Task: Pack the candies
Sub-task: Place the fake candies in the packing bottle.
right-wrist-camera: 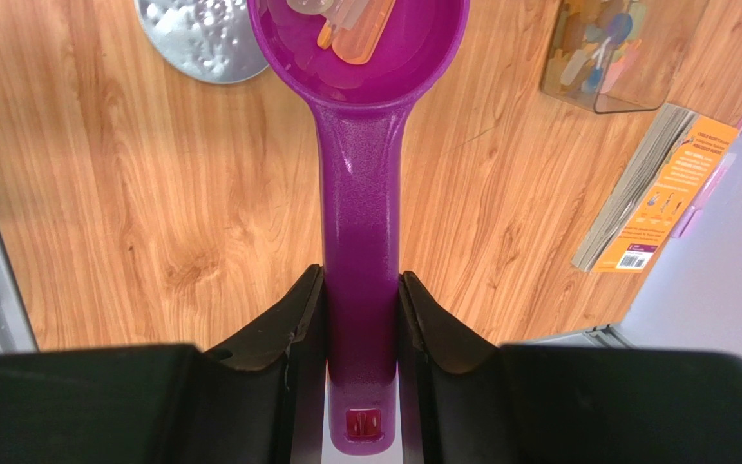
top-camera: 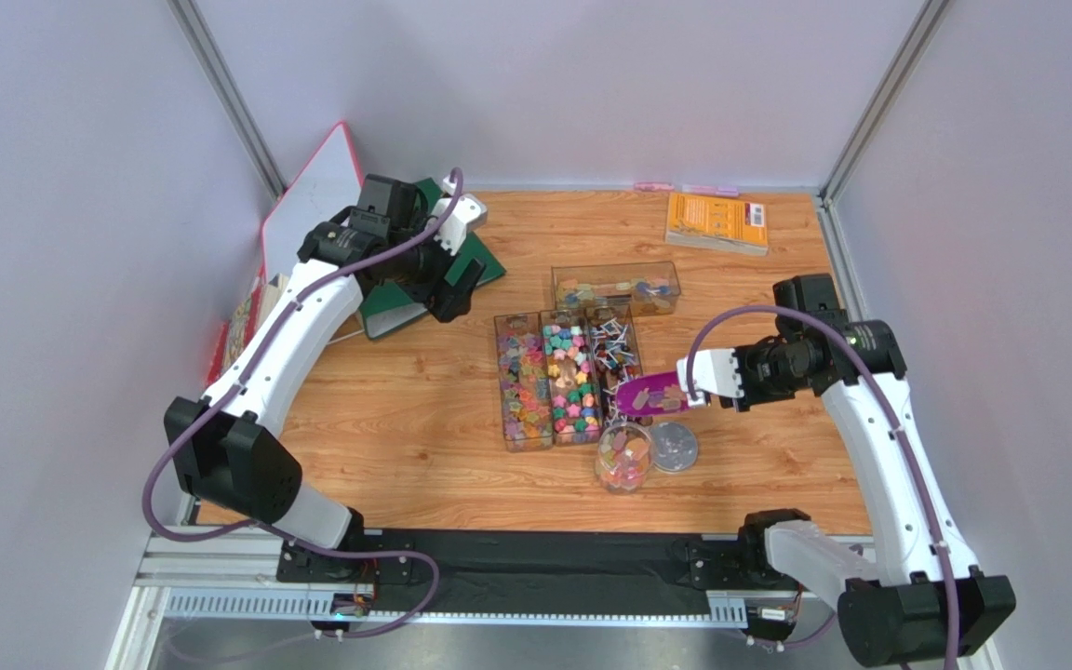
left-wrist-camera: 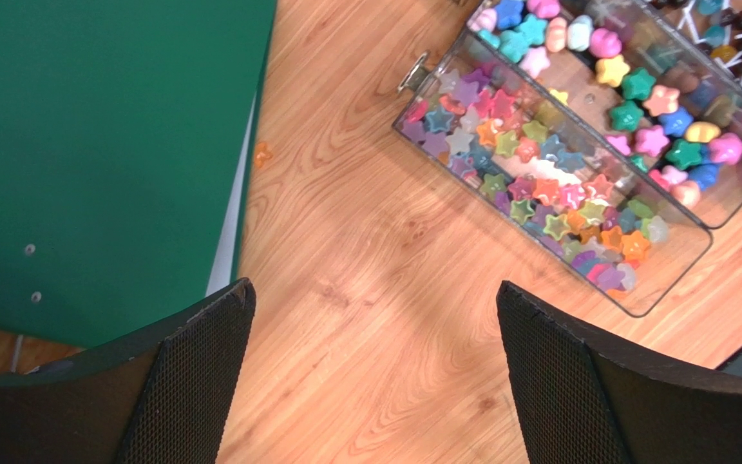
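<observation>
Many small coloured candies fill clear trays at the table's middle; they also show in the left wrist view. A small clear jar below the trays holds more candies. My right gripper is shut on the handle of a purple scoop, whose bowl holds a few candies just above the jar. My left gripper is open and empty, over bare wood left of the trays, its fingers wide apart.
A silver jar lid lies right of the jar. A second clear box stands behind the trays. An orange book lies at the back right. A green folder and a white board are at the back left.
</observation>
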`<act>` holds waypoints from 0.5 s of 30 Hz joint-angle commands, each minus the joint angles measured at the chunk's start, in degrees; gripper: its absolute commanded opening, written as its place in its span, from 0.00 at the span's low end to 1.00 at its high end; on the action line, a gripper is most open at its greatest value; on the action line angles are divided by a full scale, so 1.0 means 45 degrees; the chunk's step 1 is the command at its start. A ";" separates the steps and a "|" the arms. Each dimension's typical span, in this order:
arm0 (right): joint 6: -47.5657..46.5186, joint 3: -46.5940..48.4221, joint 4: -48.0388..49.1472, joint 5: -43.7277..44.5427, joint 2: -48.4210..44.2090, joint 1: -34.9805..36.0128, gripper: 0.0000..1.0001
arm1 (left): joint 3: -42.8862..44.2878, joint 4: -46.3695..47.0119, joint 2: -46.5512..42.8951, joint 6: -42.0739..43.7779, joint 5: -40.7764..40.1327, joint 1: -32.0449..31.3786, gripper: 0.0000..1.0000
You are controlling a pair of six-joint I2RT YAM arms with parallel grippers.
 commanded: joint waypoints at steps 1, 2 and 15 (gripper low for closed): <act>-0.0485 -0.0537 -0.3330 0.1185 -0.1226 0.0584 0.00 | -0.0441 0.0372 -0.0812 -0.0361 -0.0972 -0.0078 1.00; -0.0563 -0.0635 -0.3408 0.1477 -0.1403 0.0663 0.00 | -0.0558 0.0373 -0.0987 -0.0361 -0.1166 -0.0078 1.00; -0.0504 -0.0850 -0.4015 0.4155 -0.2869 0.2577 0.00 | -0.1125 0.0801 -0.1711 -0.0615 -0.2262 -0.0137 1.00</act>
